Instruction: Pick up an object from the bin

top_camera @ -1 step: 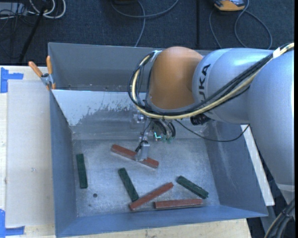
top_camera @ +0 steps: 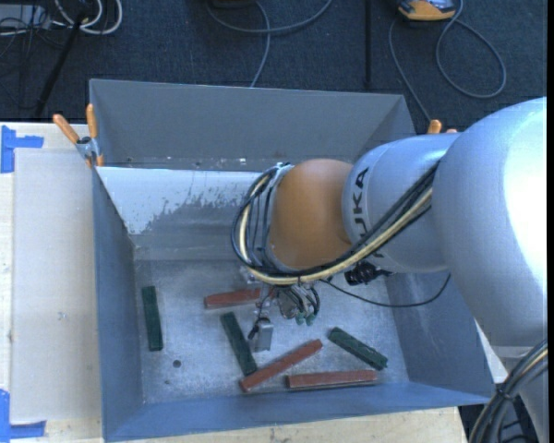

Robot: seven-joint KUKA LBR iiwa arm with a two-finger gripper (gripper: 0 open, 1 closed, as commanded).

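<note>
The fingers (top_camera: pixel 261 330) stand apart, nothing between them, low over the middle of the grey metal bin (top_camera: pixel 120 377). One tip is just beside a dark green flat bar (top_camera: pixel 237 341). A reddish-brown flat bar (top_camera: pixel 233 298) lies near, toward the back wall.

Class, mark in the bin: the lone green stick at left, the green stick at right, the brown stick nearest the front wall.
Left green stick (top_camera: pixel 151 318): camera view, mid-length.
Right green stick (top_camera: pixel 357 349): camera view, mid-length.
Front brown stick (top_camera: pixel 332 378): camera view, mid-length.

Bare bin floor (top_camera: pixel 190 335) btw. left green bar (top_camera: pixel 151 317) & centre bars (top_camera: pixel 238 342)
</note>
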